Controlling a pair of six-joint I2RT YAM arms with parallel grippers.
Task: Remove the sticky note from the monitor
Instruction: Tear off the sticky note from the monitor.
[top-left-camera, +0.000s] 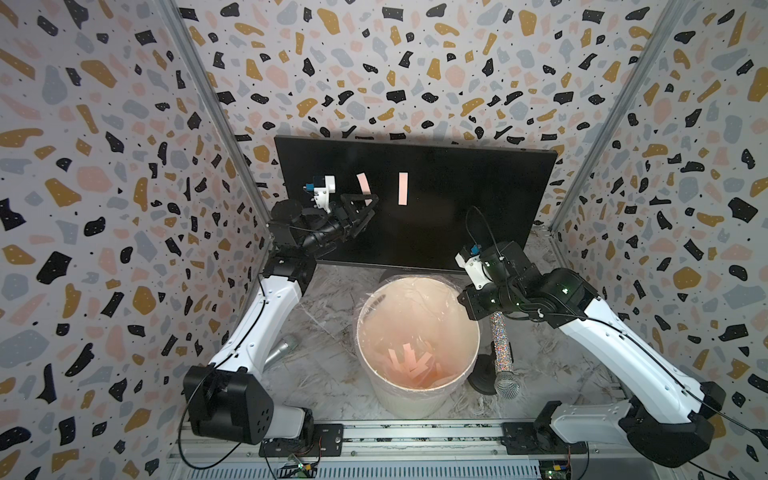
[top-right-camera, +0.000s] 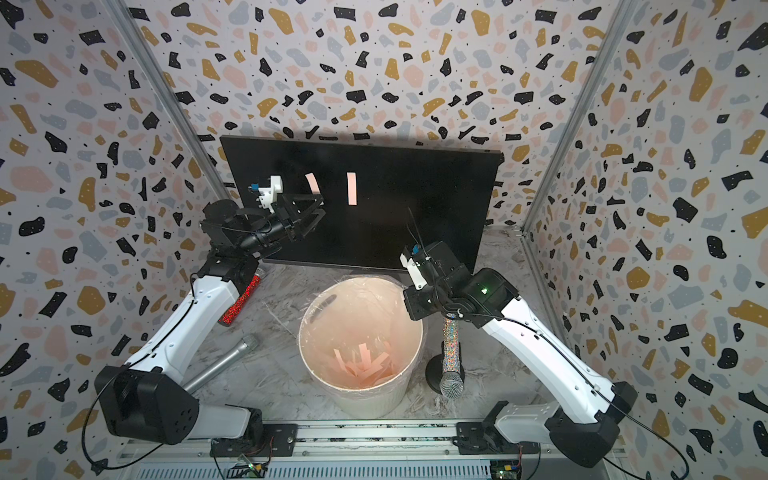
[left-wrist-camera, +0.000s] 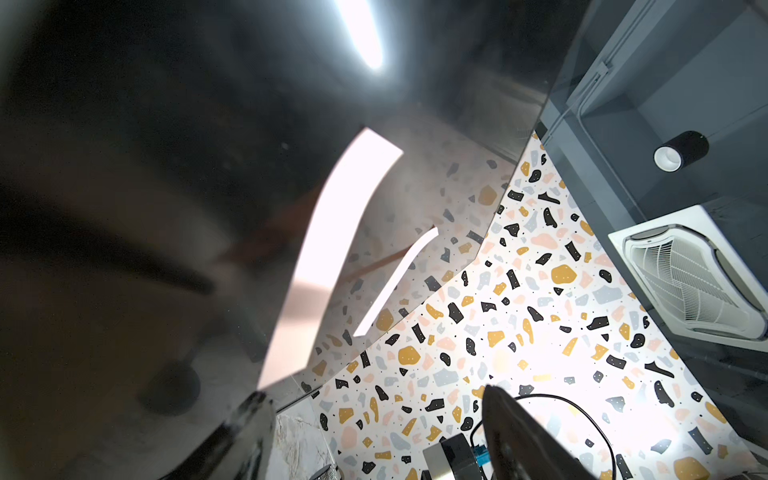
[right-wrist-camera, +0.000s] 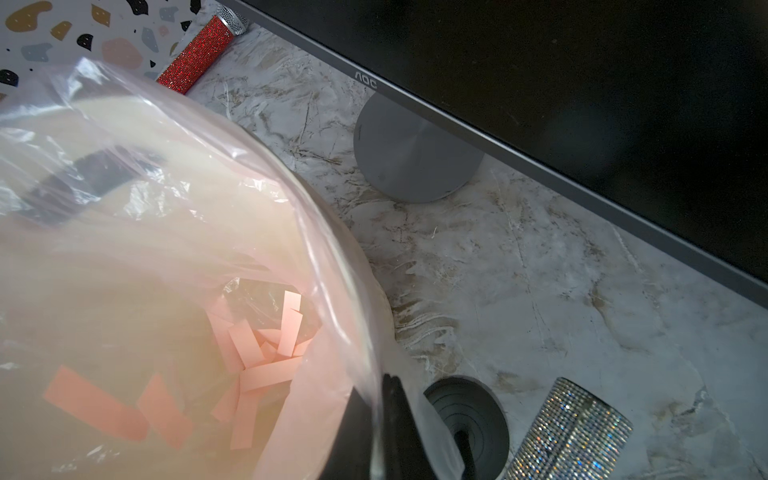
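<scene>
A black monitor (top-left-camera: 457, 216) stands at the back of a marble table (top-left-camera: 324, 374), its screen dark. Two pale pink sticky notes hang on the upper left part of the screen, side by side but apart. One is a curled sticky note (top-left-camera: 363, 183) whose lower end lifts away from the glass. The other is a flat sticky note (top-left-camera: 403, 189) just to its right in both top views. The left gripper (top-left-camera: 374, 206) reaches up to the curled sticky note with its jaws spread. In the left wrist view the note's free end lies between the two fingers, which are not closed on it. The right gripper (right-wrist-camera: 388, 388) hangs over the rim of a white bucket (top-left-camera: 415, 399) in front of the monitor, its jaws closed on the rim and the liner. The bucket is lined with clear plastic, and many pink strips (top-left-camera: 409, 368) lie at its bottom. A silver glitter microphone (top-left-camera: 500, 345) sits in a black stand beside the bucket. A grey microphone (top-left-camera: 282, 349) lies under the left arm, and a red glitter microphone (top-right-camera: 241, 299) lies near the monitor's lower left corner.
</scene>
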